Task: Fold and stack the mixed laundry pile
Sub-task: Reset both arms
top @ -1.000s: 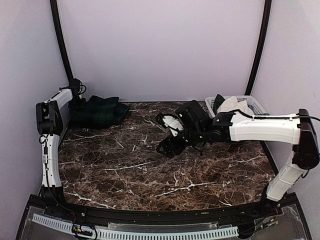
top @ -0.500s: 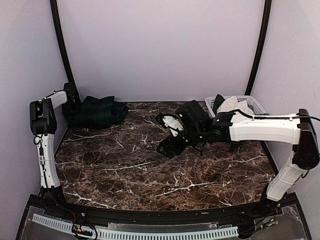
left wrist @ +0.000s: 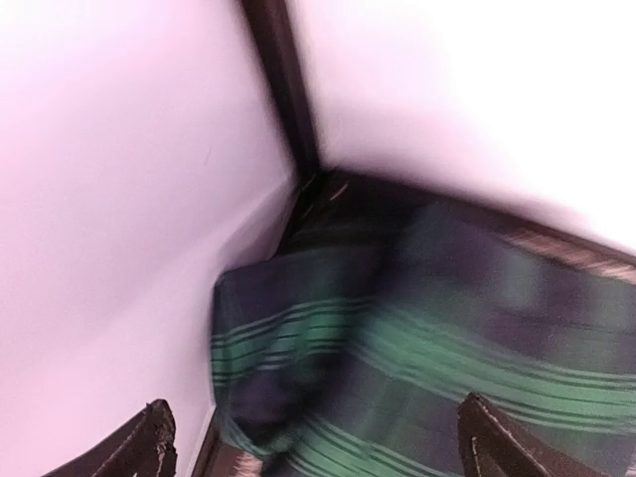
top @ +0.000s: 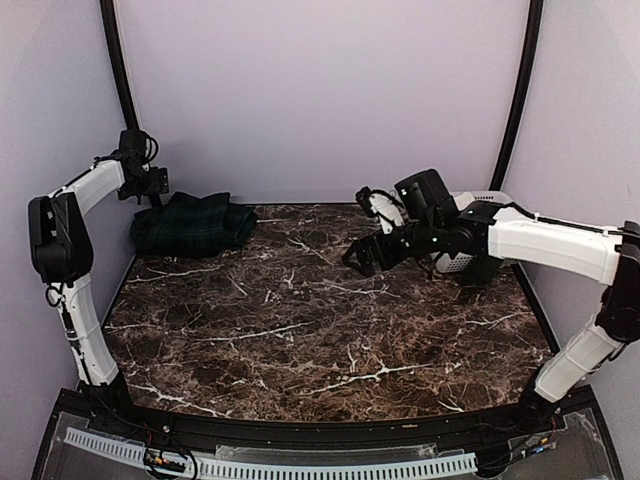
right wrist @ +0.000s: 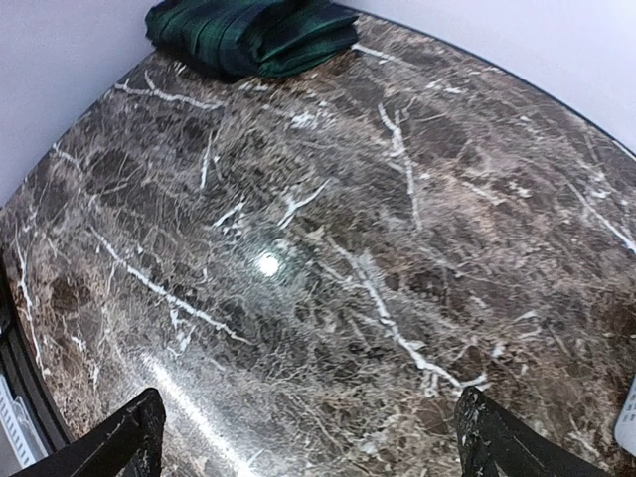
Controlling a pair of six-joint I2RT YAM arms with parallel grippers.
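Well, from the top view the tartan skirt (top: 190, 222) lies as a folded bundle in the far left corner of the desk (top: 330, 340), and its long axis runs along the far edge. The left gripper (top: 140, 180) hangs above and a little to the left of it, close to the left wall, so the skirt is below the jaws and toward the right. The right gripper (top: 365, 255) is over the far middle of the desk, well apart from the skirt, so the left arm is clearly the nearer one. A white basket (top: 480, 197) sits in the far right corner, mostly hidden behind the right arm, and I cannot see what is inside. In the left wrist view, which is blurred, the left gripper (left wrist: 323, 447) is spread wide with nothing between the fingers, and the skirt (left wrist: 417, 338) fills the space beneath, dark navy with bright green stripes and a rounded folded edge toward the corner. In the right wrist view the right gripper (right wrist: 313, 442) is also wide and empty over bare marble, and the skirt (right wrist: 253, 30) shows far away as a neat, thick, layered packet. I judge that the skirt is finished.
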